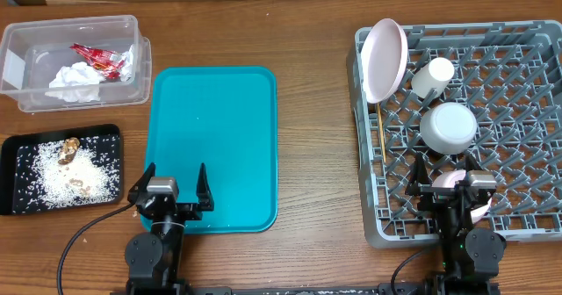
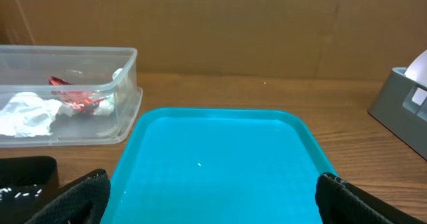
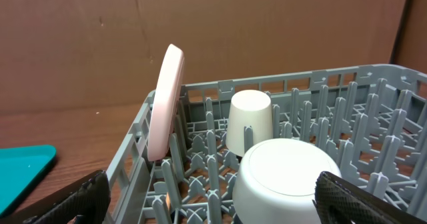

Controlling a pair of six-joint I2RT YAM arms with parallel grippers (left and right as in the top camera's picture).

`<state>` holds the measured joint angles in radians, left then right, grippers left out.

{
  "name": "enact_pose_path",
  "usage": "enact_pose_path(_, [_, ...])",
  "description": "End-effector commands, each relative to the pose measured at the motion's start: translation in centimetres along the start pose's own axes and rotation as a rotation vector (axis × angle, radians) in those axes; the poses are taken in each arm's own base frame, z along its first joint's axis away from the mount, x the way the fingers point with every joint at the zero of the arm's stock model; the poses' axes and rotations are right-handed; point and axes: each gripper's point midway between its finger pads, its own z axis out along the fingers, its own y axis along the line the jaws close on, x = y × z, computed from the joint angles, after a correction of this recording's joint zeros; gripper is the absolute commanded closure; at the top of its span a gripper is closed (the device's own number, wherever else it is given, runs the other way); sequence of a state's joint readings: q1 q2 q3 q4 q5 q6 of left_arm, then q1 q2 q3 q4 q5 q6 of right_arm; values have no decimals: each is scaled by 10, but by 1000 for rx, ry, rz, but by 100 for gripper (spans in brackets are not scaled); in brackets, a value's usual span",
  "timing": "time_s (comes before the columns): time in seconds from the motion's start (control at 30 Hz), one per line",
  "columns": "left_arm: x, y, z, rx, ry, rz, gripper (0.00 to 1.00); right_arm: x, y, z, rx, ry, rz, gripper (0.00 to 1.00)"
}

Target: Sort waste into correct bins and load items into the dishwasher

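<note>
The grey dish rack [image 1: 527, 67] at right holds the pink plate [image 1: 385, 60] standing on edge, the white cup [image 1: 433, 76] upside down, the white bowl [image 1: 449, 126] upside down, the chopstick [image 1: 381, 133] and the small pink saucer [image 1: 457, 183] under my right gripper. The plate [image 3: 165, 101], cup [image 3: 248, 120] and bowl [image 3: 287, 181] also show in the right wrist view. The clear tub [image 1: 26, 97] holds the white napkin [image 1: 74, 81] and red wrapper [image 1: 97, 59]. The black tray [image 1: 18, 146] holds the rice scraps [image 1: 75, 172]. My left gripper [image 1: 170, 188] is open and empty over the teal tray's near edge. My right gripper [image 1: 455, 186] is open and empty over the rack's front.
The teal serving tray [image 1: 215, 137] lies in the middle with nothing on it. It fills the left wrist view [image 2: 213, 164], with the tub [image 2: 127, 97] at its left and the rack's corner [image 2: 400, 104] at right. Bare wood lies between tray and rack.
</note>
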<state>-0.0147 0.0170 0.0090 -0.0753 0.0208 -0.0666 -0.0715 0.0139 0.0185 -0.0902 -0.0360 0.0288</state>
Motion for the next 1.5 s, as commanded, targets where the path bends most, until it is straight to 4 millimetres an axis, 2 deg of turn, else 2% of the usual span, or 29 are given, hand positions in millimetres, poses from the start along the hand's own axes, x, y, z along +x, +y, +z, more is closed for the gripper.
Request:
enact_pose_path(0.0, [-1, 3, -1, -21, -8, 31, 0, 1, -2, 0, 10, -8, -3, 0])
enact_pose_path(0.37, [-1, 10, -1, -50, -8, 81, 0, 1, -2, 0, 10, -8, -3, 0])
enact_pose_path(1.47, [-1, 8, -1, -40, -8, 80, 0, 1, -2, 0, 10, -8, -3, 0])
